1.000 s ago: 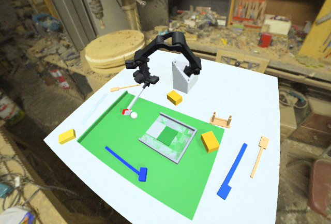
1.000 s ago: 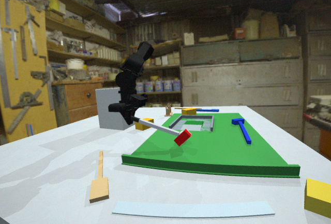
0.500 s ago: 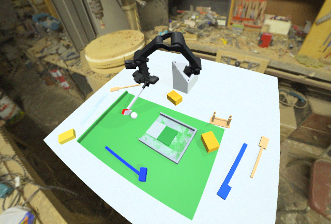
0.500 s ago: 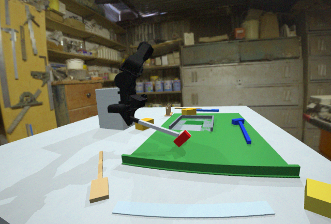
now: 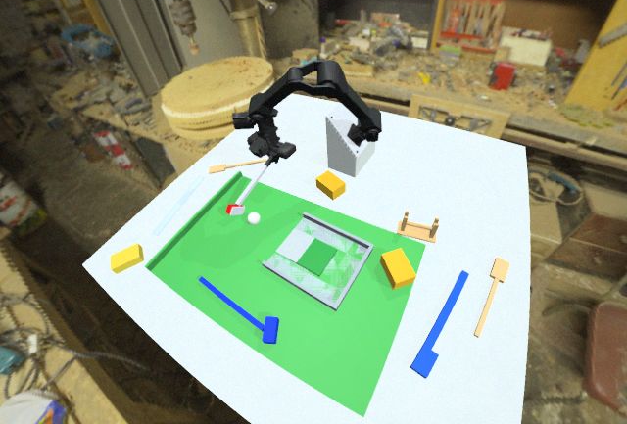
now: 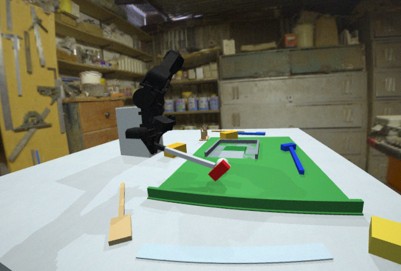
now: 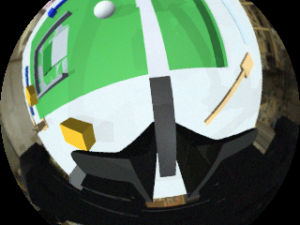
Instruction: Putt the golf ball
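Observation:
My gripper (image 5: 273, 158) (image 6: 157, 147) (image 7: 161, 124) is shut on the dark grip of the red putter (image 5: 234, 209) (image 6: 218, 171), whose pale shaft also crosses the wrist view. The shaft slants down from the fingers and the head is tilted, low over the near-left part of the green mat. The white golf ball (image 5: 253, 217) (image 6: 223, 160) (image 7: 104, 9) is on the mat just beside the head, on the ramp side; the exterior view shows it partly hidden by the head. A small gap shows in the top view. The grey-walled ramp (image 5: 295, 246) (image 6: 229, 154) surrounds the raised green square (image 5: 317, 257) (image 6: 235, 148).
A blue putter (image 5: 230, 303) (image 6: 296, 158) lies on the mat. A yellow block (image 5: 397, 268) is at the mat's far edge; another (image 5: 330, 184) (image 7: 77, 134) is near the arm's base. A wooden stand (image 5: 417, 230) is beyond the mat. A low green wall (image 5: 195, 221) (image 6: 252, 204) borders the mat.

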Robot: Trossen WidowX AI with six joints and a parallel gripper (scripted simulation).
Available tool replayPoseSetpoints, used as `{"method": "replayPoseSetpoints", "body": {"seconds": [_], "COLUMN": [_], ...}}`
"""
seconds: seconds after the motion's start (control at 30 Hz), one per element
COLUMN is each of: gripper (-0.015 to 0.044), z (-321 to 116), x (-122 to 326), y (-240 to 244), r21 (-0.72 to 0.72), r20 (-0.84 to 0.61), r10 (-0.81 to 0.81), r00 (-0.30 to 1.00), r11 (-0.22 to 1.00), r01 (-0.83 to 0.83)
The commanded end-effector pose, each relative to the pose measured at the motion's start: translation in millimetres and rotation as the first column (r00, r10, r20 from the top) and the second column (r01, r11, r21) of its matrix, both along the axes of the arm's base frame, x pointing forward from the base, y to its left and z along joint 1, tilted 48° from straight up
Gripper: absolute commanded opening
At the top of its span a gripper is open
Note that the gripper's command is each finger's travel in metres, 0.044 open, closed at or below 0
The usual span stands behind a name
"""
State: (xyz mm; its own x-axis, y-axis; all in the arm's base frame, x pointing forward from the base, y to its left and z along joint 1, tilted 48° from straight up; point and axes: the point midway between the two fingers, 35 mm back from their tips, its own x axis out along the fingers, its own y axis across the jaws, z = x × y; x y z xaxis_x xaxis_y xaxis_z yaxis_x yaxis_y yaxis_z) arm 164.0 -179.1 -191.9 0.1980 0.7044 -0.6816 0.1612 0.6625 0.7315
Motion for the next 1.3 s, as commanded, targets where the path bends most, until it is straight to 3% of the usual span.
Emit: {"method": "replayPoseSetpoints", "body": {"seconds": [0.0, 0.3, 0.77, 1.27], "gripper": [0.0000, 0.0000, 0.0000, 0.0000], "z": [25, 97, 136, 131], "x": [10, 22, 10, 12], "y": [16, 88, 46, 51], "r21": [0.001, 0.008, 0.006, 0.008], "r20": [0.003, 0.006, 0.005, 0.002], "r10": [0.000, 0.002, 0.002, -0.001], "r00": [1.000, 1.000, 1.000, 1.000], "r11": [1.000, 1.000, 1.000, 1.000], "r01": [0.000, -0.002, -0.002, 0.001]}}
